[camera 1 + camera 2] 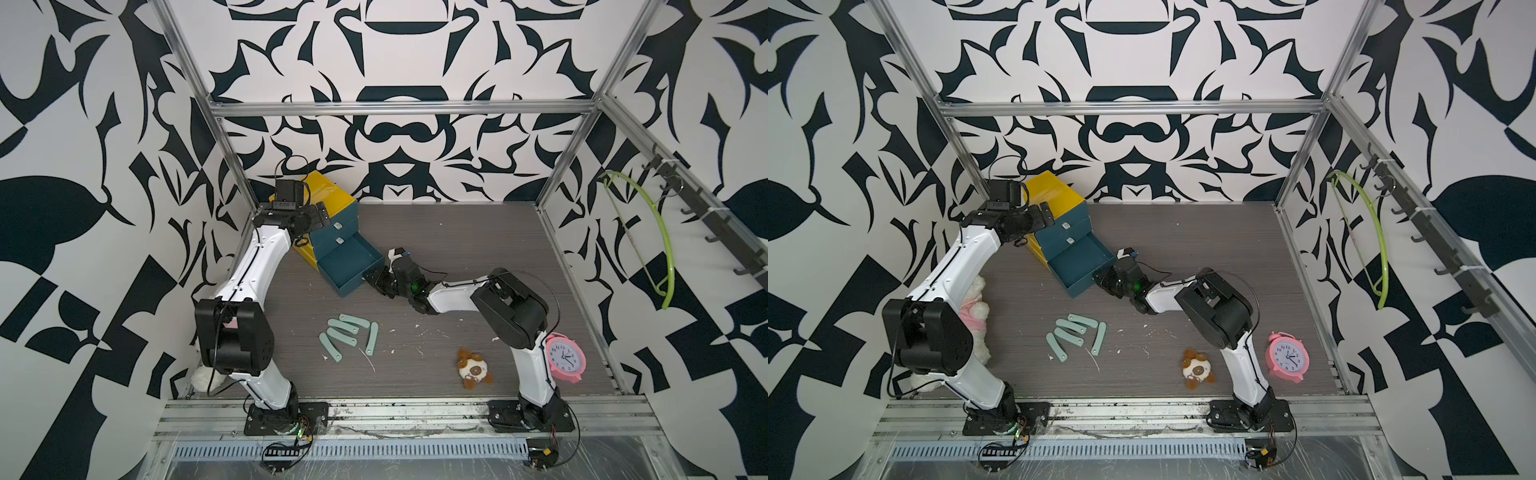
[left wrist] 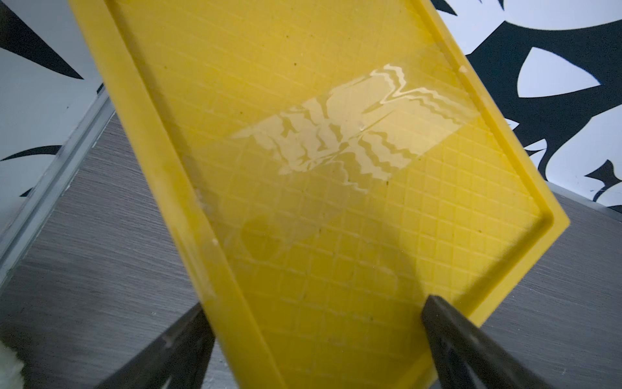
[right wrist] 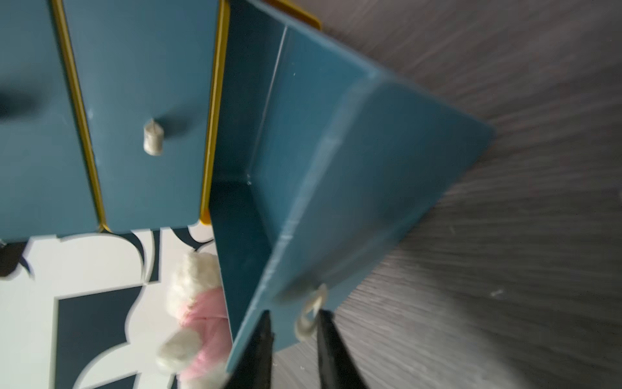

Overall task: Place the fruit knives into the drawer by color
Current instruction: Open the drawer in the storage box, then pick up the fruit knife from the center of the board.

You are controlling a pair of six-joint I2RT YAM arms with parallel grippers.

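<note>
My right gripper (image 3: 296, 313) stands at the small pale knob (image 3: 311, 311) of the lowest dark teal plastic drawer (image 1: 349, 264). The drawer is drawn well out of the yellow-cased three-drawer cabinet (image 1: 328, 191) and shows a bare floor. The jaws are parted a little about the knob with a gap on one side, so I judge it is not pinched. My left gripper (image 2: 314, 301) is spread wide over the cabinet's yellow gridded top; I cannot tell whether it touches. The fruit knives (image 1: 349, 336), five slim mint-teal bars with rounded ends, lie in a loose fan on the grey wood-grain table (image 1: 478, 249), near the drawer's front but apart from it. No other colour of knife is in view. I see three risks from here. A finger snagging the knob as I back off could drag the cabinet or tug the drawer clean out. A low swing of the right arm toward the knives could scatter them. A bar released over the drawer's thin front wall could tip back onto the table. Open table runs between drawer and knives and on toward the back wall. A brown-and-white plush toy (image 1: 473, 368) and a pink alarm clock (image 1: 565, 353) crowd the right arm's base, and a white-and-pink plush (image 1: 973, 307) sits beside the left arm.
</note>
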